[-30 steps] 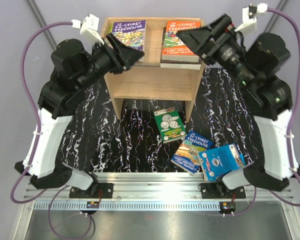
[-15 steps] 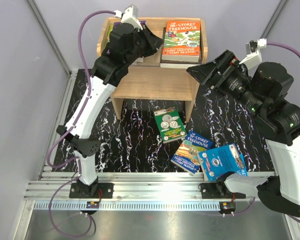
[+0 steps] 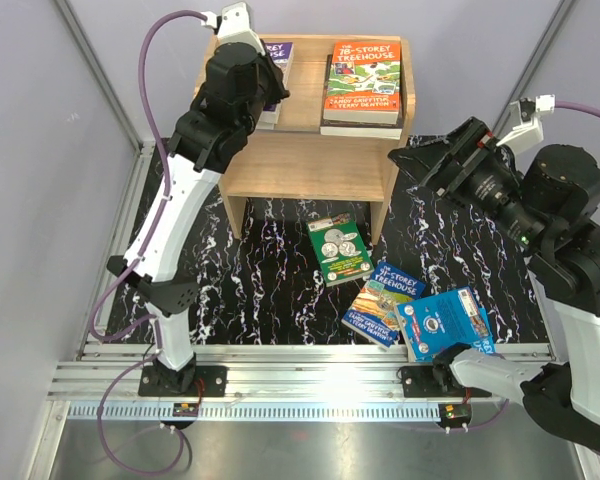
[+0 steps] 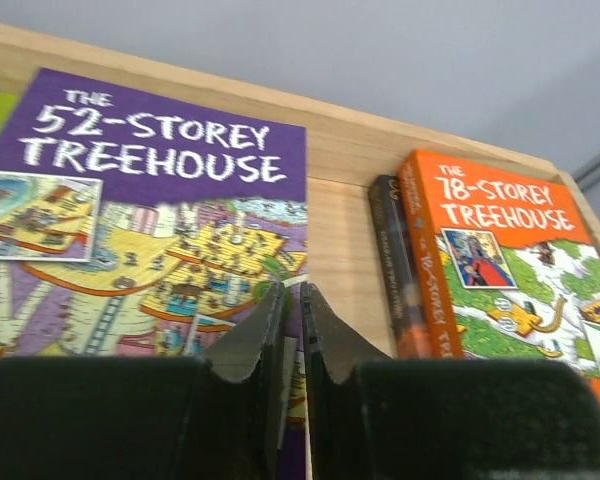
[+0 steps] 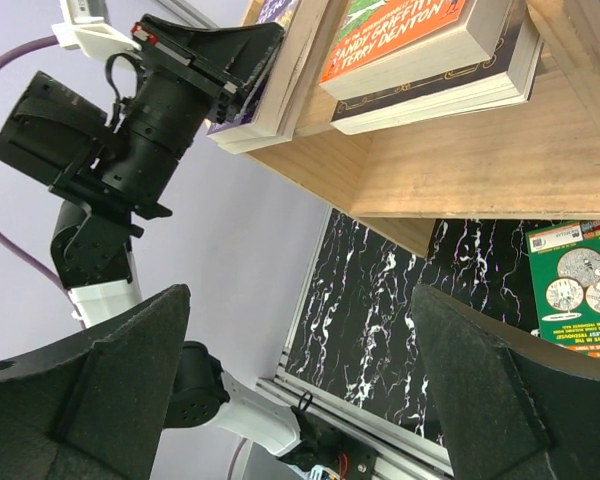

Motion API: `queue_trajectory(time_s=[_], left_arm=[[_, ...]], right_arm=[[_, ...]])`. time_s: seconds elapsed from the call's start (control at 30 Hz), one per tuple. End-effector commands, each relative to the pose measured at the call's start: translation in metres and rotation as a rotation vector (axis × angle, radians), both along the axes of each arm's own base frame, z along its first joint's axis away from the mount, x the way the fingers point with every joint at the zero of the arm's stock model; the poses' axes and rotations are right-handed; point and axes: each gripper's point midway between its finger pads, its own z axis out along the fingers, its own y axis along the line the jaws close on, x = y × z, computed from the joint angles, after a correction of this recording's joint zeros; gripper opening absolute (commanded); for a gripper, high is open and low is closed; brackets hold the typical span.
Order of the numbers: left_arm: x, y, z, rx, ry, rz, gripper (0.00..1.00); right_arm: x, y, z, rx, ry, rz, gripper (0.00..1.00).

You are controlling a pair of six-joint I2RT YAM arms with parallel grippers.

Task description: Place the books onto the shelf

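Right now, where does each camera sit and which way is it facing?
Top: above and behind, looking down on the shelf, left arm and right arm.
Left wrist: over the shelf top, facing the purple book; its shut fingers show.
Right wrist: beside the shelf, facing left; its open fingers show.
All share the orange book.

Top camera looks down from behind; left wrist sits close over the shelf (image 4: 338, 230); right wrist, tilted, views it farther off.
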Motion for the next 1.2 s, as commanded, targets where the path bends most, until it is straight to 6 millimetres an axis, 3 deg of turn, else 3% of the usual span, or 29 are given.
queue_trajectory(time_s=[0.0, 0.17, 0.2, 0.3, 0.33, 0.37, 0.4, 0.43, 0.47, 0.5, 0.53, 0.57, 0.6, 0.63, 0.67, 0.7, 0.73, 0.77, 0.87, 0.9, 1.0, 1.17], left_arm=[[-0.018, 0.040, 0.048, 0.006, -0.113, 0.096, 0.14], [-0.043, 0.033, 0.097, -0.118, -0.240, -0.001, 0.18], [-0.059, 0.037, 0.116, -0.176, -0.278, -0.025, 0.19], [-0.097, 0.045, 0.149, -0.268, -0.348, -0.077, 0.22], [-0.102, 0.044, 0.145, -0.269, -0.334, -0.088, 0.23], [-0.128, 0.056, 0.158, -0.309, -0.357, -0.098, 0.25], [-0.135, 0.059, 0.154, -0.315, -0.344, -0.105, 0.28], [-0.134, 0.055, 0.132, -0.294, -0.293, -0.117, 0.36], [-0.159, 0.067, 0.135, -0.316, -0.299, -0.145, 0.49], [-0.167, 0.067, 0.125, -0.342, -0.266, -0.167, 0.53], [-0.174, 0.067, 0.111, -0.336, -0.233, -0.187, 0.59], [-0.182, 0.060, 0.073, -0.316, -0.147, -0.228, 0.68], [-0.184, 0.059, 0.050, -0.307, -0.092, -0.230, 0.72], [-0.184, 0.053, 0.012, -0.279, -0.004, -0.248, 0.78], [-0.185, 0.048, -0.043, -0.248, 0.119, -0.244, 0.82], [-0.186, 0.046, -0.082, -0.215, 0.211, -0.236, 0.99], [-0.189, 0.044, -0.121, -0.180, 0.308, -0.232, 0.99], [-0.194, 0.039, -0.185, -0.134, 0.453, -0.236, 0.99], [-0.202, 0.029, -0.258, -0.116, 0.606, -0.257, 0.99], [-0.206, 0.030, -0.292, -0.094, 0.672, -0.246, 0.99], [-0.206, 0.012, -0.330, -0.136, 0.756, -0.281, 0.99], [-0.200, -0.015, -0.381, -0.163, 0.888, -0.311, 0.99]], right_arm=[[0.008, 0.006, -0.007, -0.024, 0.007, 0.007, 1.00], [0.012, 0.005, -0.012, -0.048, -0.002, 0.001, 1.00], [0.010, 0.003, -0.010, -0.049, -0.013, -0.001, 1.00], [0.010, 0.000, -0.011, -0.065, -0.035, -0.011, 1.00], [0.009, -0.002, -0.012, -0.072, -0.039, -0.014, 1.00], [0.010, -0.003, -0.016, -0.088, -0.040, -0.019, 1.00], [0.010, -0.003, -0.020, -0.098, -0.035, -0.017, 1.00], [0.010, -0.004, -0.026, -0.117, -0.025, -0.016, 1.00], [0.012, -0.002, -0.040, -0.143, 0.004, -0.012, 1.00], [0.015, 0.000, -0.051, -0.163, 0.029, -0.005, 1.00], [0.016, 0.001, -0.066, -0.193, 0.072, -0.003, 1.00], [0.022, 0.006, -0.089, -0.225, 0.131, 0.005, 1.00], [0.025, 0.007, -0.103, -0.244, 0.170, 0.006, 1.00], [0.029, 0.009, -0.129, -0.267, 0.246, -0.005, 1.00], [0.034, 0.011, -0.144, -0.280, 0.287, -0.012, 1.00], [0.039, 0.011, -0.155, -0.282, 0.316, -0.016, 1.00], [0.045, 0.015, -0.172, -0.284, 0.356, -0.011, 1.00], [0.050, 0.024, -0.188, -0.285, 0.407, 0.026, 1.00], [0.067, 0.033, -0.228, -0.296, 0.503, 0.067, 1.00], [0.069, 0.037, -0.236, -0.302, 0.512, 0.085, 1.00], [0.082, 0.042, -0.272, -0.341, 0.538, 0.102, 1.00], [0.090, 0.031, -0.355, -0.451, 0.705, 0.081, 1.00]])
